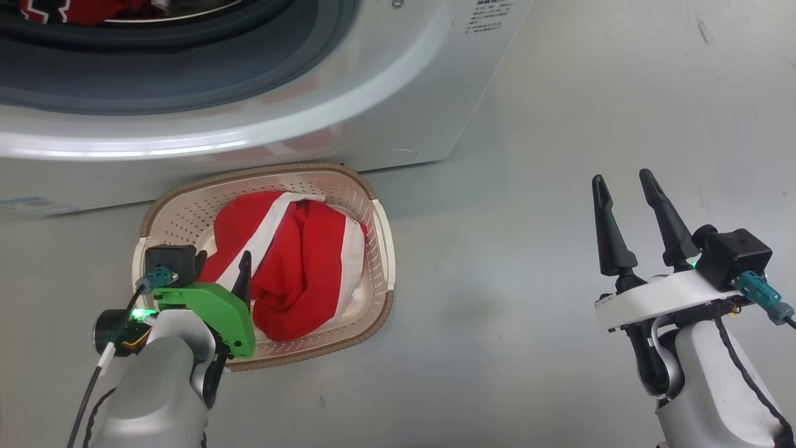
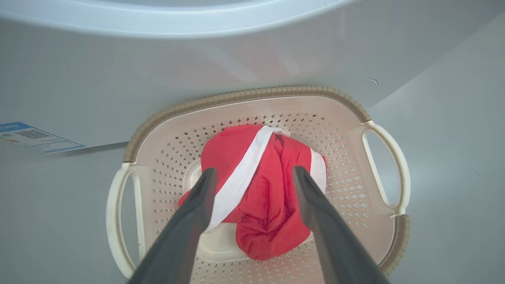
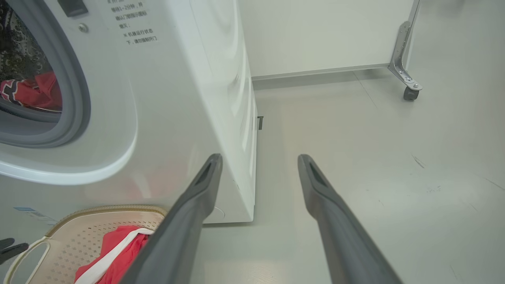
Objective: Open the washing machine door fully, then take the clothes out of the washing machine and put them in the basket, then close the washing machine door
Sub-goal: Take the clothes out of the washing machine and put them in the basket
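Hovering with the left gripper (image 2: 254,171) spread wide and empty above the basket (image 2: 252,94), evidently so laundry drops inside. Lying bunched at its middle: red clothes (image 2: 268,213), white-striped, crumpled. Beyond, inside the washing machine (image 1: 404,93), more red. Off right, right gripper (image 1: 623,179) parted, idle over floor (image 1: 528,280).

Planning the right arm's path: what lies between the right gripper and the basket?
Only bare grey floor lies between the right gripper and the basket, seen in the head view.

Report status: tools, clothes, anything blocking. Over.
Left tool open over basket, striped red garment lying inside. Right tool open, empty. Red-and-black garment in washing machine. No obstruction seen.
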You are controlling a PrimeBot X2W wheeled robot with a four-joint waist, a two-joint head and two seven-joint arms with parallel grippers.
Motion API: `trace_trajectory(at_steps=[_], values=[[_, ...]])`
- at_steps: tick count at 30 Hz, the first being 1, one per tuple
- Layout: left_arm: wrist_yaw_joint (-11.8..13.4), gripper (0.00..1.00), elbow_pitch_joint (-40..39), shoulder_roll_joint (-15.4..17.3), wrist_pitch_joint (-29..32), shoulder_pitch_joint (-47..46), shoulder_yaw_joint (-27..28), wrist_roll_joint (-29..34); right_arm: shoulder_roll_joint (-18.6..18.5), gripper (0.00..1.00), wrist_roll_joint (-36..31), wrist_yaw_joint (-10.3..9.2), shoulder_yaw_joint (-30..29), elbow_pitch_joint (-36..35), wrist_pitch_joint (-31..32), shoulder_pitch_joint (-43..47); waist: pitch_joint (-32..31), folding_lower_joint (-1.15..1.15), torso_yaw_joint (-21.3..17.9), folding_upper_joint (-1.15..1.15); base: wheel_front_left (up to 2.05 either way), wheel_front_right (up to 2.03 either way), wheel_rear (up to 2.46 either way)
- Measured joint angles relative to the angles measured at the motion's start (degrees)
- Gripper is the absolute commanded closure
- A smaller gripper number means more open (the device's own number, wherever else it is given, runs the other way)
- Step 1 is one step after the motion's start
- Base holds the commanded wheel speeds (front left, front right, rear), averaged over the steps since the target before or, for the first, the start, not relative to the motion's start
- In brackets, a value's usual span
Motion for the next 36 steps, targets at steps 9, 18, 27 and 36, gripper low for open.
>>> trace_trajectory(at_steps=[9,18,27,36], values=[[0.0,0.00,-1.7,-0.1,-7.4,1.8,0.8,0.0,-0.7,0.00,-0.1,0.00,-0.1,1.6,0.0,0.8,-3.9,0.00,1.6,0.00,0.00,0.00,0.00],[0.0,0.00,-5.9,0.0,-7.5,4.8,1.1,0.7,-1.2,0.00,-0.5,0.00,-0.3,3.1,-0.1,3.3,-8.4,0.00,3.1,0.00,0.00,0.00,0.00],[0.4,0.00,-16.3,1.0,-7.5,8.2,2.3,2.6,-1.4,0.00,-0.6,-0.07,-0.3,3.8,-0.1,6.5,-14.3,0.00,4.8,0.00,0.00,0.00,0.00],[2.1,0.00,-24.5,3.0,-7.5,15.4,3.7,4.5,-1.4,0.00,-0.8,-0.54,-0.2,4.0,-0.1,9.7,-20.6,0.00,6.3,0.00,0.00,0.00,0.00]])
